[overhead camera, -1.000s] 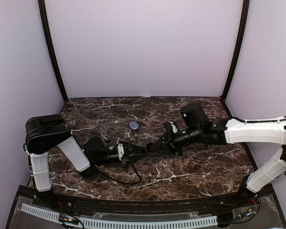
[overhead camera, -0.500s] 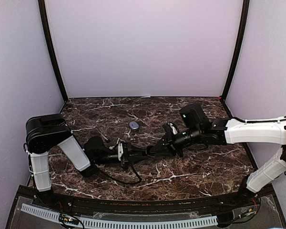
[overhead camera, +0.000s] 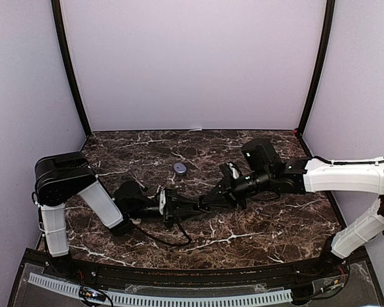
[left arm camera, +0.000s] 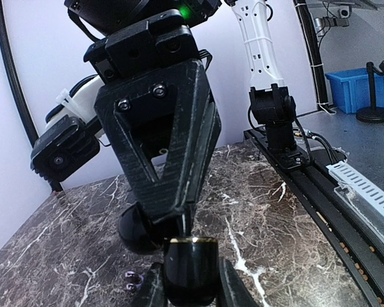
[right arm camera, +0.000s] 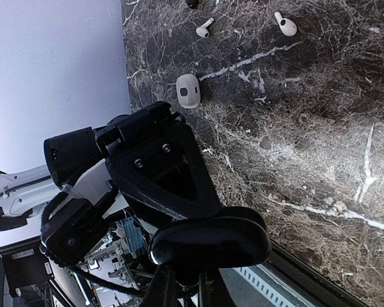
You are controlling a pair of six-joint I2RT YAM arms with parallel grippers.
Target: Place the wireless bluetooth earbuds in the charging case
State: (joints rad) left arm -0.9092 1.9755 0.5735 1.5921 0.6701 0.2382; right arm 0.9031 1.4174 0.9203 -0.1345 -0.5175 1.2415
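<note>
I think no bud is in yet. My left gripper (left arm camera: 191, 284) is squeezed almost shut on the black charging case (left arm camera: 191, 256), low in the middle of its view. My right gripper (right arm camera: 184, 286) is almost shut too, pinching what looks like the same case. The white earbuds (right arm camera: 205, 27) lie on the table (right arm camera: 320, 128), at the top of the right wrist view.

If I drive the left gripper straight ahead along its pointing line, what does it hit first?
Probably the right gripper: its shut tips sit directly ahead of the left gripper, just above the black case the left holds. Gap unclear.
</note>
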